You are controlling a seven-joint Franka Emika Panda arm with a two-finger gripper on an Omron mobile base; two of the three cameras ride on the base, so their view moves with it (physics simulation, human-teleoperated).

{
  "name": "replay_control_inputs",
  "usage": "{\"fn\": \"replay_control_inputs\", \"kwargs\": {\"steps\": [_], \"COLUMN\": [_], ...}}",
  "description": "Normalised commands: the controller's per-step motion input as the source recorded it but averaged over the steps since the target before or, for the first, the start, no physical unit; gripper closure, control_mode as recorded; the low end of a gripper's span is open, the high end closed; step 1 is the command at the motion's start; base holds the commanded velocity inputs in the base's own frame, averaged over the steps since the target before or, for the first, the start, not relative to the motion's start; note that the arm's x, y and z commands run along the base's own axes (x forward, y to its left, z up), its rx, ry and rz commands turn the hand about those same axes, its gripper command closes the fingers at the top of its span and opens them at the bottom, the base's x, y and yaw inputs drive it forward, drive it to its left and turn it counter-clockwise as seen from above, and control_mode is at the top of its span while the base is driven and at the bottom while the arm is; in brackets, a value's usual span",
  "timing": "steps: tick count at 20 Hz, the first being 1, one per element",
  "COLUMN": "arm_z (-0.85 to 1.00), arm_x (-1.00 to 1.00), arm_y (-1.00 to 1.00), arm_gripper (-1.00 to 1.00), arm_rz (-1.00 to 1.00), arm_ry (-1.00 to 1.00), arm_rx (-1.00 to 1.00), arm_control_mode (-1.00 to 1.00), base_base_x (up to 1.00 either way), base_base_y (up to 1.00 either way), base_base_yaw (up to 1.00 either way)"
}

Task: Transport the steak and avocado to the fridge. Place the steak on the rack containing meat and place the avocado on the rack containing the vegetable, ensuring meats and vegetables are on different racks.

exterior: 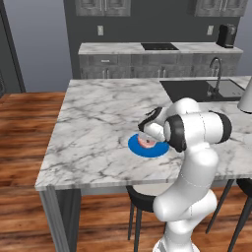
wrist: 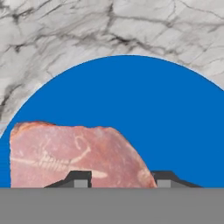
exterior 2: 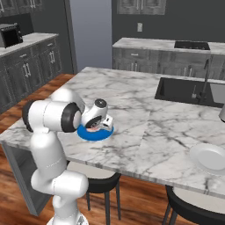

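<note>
steak: the steak (wrist: 72, 155) lay flat on a blue plate (wrist: 131, 105), on the plate's left half as the hand view showed it, with bare blue to its right and beyond it
steak's long axis: ran across the hand view, roughly side to side, so the fingertips sat along its near edge
plate's place: the blue plate stood on the marble island counter (exterior: 98, 123), near the front edge, just ahead of the arm
gripper: the gripper (wrist: 118, 178) was low over the plate; its left fingertip overlapped the meat and its right fingertip stood at the steak's right-hand edge over blue
jaws: partly drawn together around that right end of the slab; whether the pads already pressed on the meat could not be told
bearing: the bulk of the steak lay left of the gripper's midline, so the hold looked off-centre
judgement: a lift from here would probably leave the slab sagging to the left
avocado and fridge: their whereabouts could not be told
</note>
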Motion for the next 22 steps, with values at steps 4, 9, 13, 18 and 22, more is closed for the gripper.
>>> {"fn": "replay_control_inputs", "kwargs": {"steps": [4, 9, 13, 18, 22], "arm_z": [0.64, 0.84, 1.0, 1.0, 1.0], "arm_x": [-0.69, -0.58, -0.49, -0.21, -0.09], "arm_y": [-0.09, 0.0, 0.0, 0.0, 0.0], "arm_gripper": [1.0, 1.0, 1.0, 1.0, 1.0], "arm_rz": [-0.19, -0.25, -0.31, -0.3, -0.13], "arm_ry": [-0.18, -0.17, -0.05, 0.04, 0.19], "arm_rx": [0.08, 0.04, 0.0, 0.0, 0.09], "arm_control_mode": [-1.0, -1.0, -1.0, -1.0, -1.0], "base_base_x": [0.0, 0.0, 0.0, 0.0, 0.0], "base_base_y": [0.0, 0.0, 0.0, 0.0, 0.0], "base_base_yaw": [0.0, 0.0, 0.0, 0.0, 0.0]}}
